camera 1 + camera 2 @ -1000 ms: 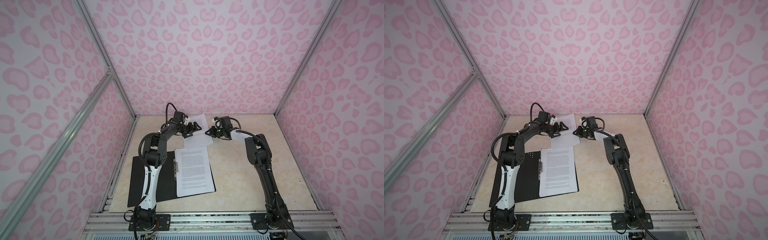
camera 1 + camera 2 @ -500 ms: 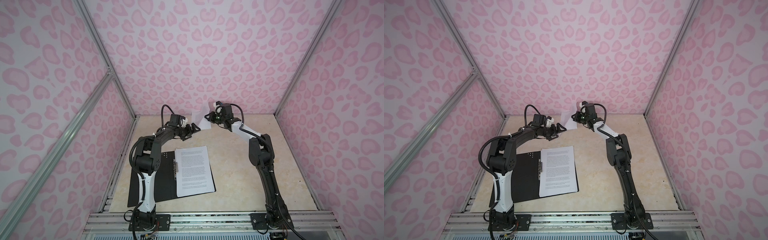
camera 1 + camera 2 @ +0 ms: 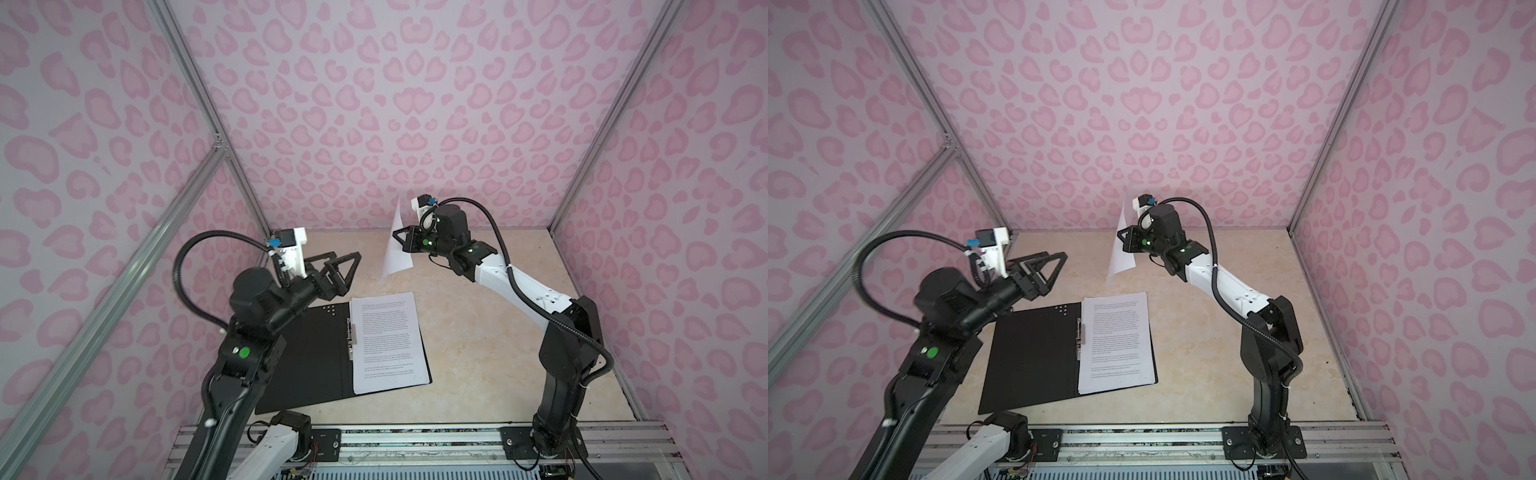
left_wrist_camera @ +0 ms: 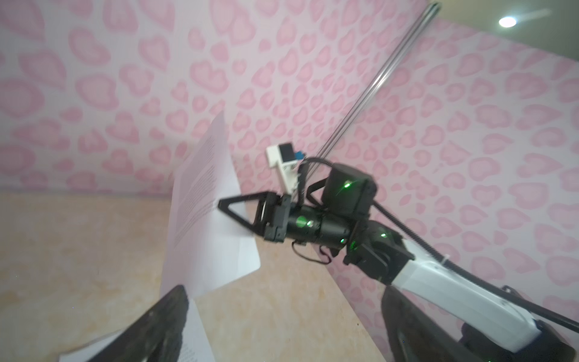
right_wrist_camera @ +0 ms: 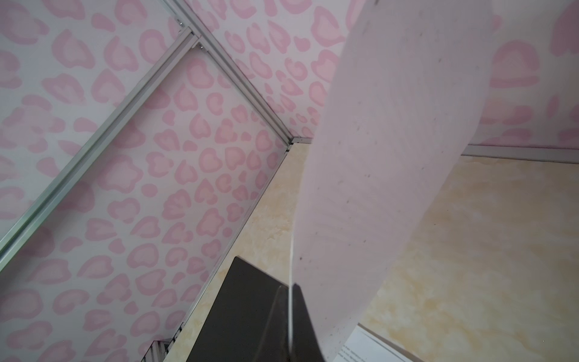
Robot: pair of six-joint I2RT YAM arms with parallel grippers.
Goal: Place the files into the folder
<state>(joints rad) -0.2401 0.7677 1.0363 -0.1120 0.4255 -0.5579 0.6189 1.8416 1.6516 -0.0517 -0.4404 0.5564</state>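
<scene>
The folder [image 3: 307,361] [image 3: 1034,357] lies open on the table, black inside up, metal clip [image 3: 352,336] along its spine. A stack of files [image 3: 388,340] [image 3: 1117,340] rests on its right half. One more printed sheet [image 3: 397,255] [image 3: 1121,259] [image 4: 206,219] [image 5: 391,156] hangs upright in the air at the back. My right gripper [image 3: 397,240] [image 3: 1120,239] [image 4: 221,203] [image 5: 291,313] is shut on that sheet's edge. My left gripper [image 3: 343,259] [image 3: 1044,259] [image 4: 282,329] is open and empty, raised left of the sheet and apart from it.
Pink patterned walls with aluminium posts [image 3: 208,108] close in the beige table [image 3: 478,332] on three sides. A metal rail [image 3: 415,440] with both arm bases runs along the front edge. The right arm's elbow [image 3: 569,332] stands over the table's right side.
My right gripper has lifted the sheet off the table and holds it upright. My left gripper has moved away from it, pulling back to the left and upward, open.
</scene>
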